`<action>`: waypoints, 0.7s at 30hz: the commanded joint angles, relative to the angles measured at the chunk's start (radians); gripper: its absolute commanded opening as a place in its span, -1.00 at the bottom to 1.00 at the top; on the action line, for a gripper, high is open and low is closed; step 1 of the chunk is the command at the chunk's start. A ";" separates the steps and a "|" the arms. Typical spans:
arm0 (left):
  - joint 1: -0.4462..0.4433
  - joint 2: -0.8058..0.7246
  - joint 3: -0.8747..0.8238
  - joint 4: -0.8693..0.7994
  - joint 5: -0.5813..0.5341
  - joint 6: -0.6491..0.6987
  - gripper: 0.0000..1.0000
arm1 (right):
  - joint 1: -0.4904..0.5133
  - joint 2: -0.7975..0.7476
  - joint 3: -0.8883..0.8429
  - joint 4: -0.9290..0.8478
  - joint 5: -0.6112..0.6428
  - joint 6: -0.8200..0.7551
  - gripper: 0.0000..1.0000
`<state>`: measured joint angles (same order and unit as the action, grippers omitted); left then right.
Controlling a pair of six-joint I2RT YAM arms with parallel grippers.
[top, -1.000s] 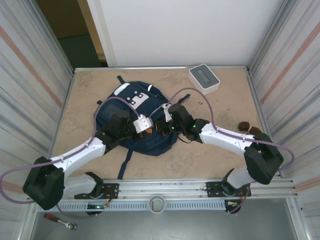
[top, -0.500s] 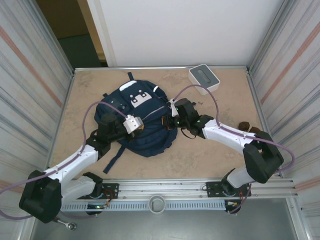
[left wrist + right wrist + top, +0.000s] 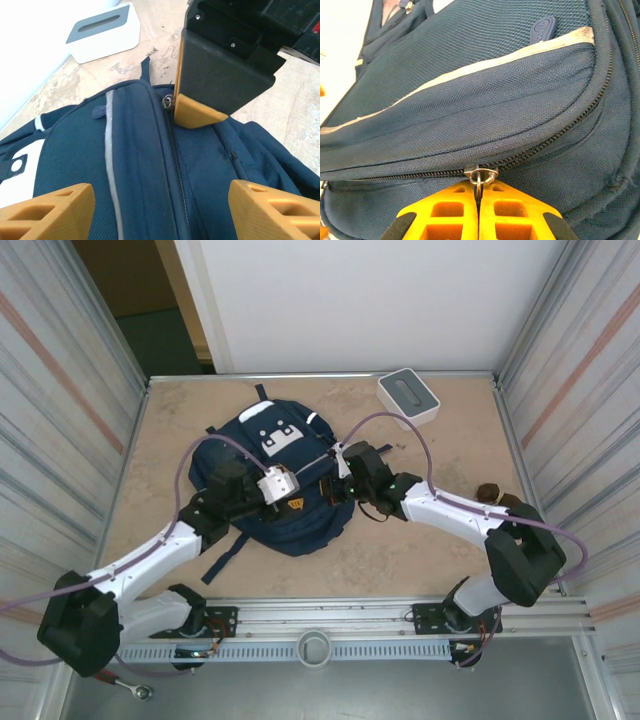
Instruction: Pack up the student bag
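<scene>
One student bag [image 3: 285, 480]. Top view: flat on the table [image 3: 420, 540], left of centre, nearer the far edge; left gripper [image 3: 296, 502] over its middle, right gripper [image 3: 338, 483] at its right side. Left wrist view: left gripper [image 3: 160, 210] spread wide above the navy fabric, gripping nothing; right gripper at the zipper pull [image 3: 170, 100]. Right wrist view: right gripper [image 3: 479, 210] closed tight on the zipper pull, bag directly ahead.

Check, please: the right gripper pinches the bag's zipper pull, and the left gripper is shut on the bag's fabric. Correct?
Only the left part is wrong: the left wrist view shows the left gripper open above the student bag, holding nothing. The right gripper does pinch the zipper pull.
</scene>
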<state>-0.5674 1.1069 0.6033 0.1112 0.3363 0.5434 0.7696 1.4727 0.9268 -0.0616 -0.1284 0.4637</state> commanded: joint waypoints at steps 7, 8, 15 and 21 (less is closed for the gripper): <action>-0.016 0.107 0.083 -0.023 -0.063 0.012 -0.29 | 0.040 -0.088 -0.003 0.013 0.004 0.008 -1.00; -0.013 0.097 0.076 -0.015 -0.058 0.010 -0.44 | 0.036 -0.087 -0.004 -0.006 0.026 -0.002 -1.00; 0.091 -0.050 -0.066 0.142 0.080 -0.052 -0.83 | -0.101 -0.068 -0.055 -0.045 0.038 -0.002 -1.00; 0.121 -0.085 -0.102 0.156 0.049 -0.063 -0.83 | -0.102 -0.052 -0.037 -0.003 -0.010 0.008 -1.00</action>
<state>-0.4793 1.0573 0.5011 0.1993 0.4309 0.4992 0.6941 1.4315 0.8833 -0.0303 -0.2096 0.4625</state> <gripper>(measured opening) 0.094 0.060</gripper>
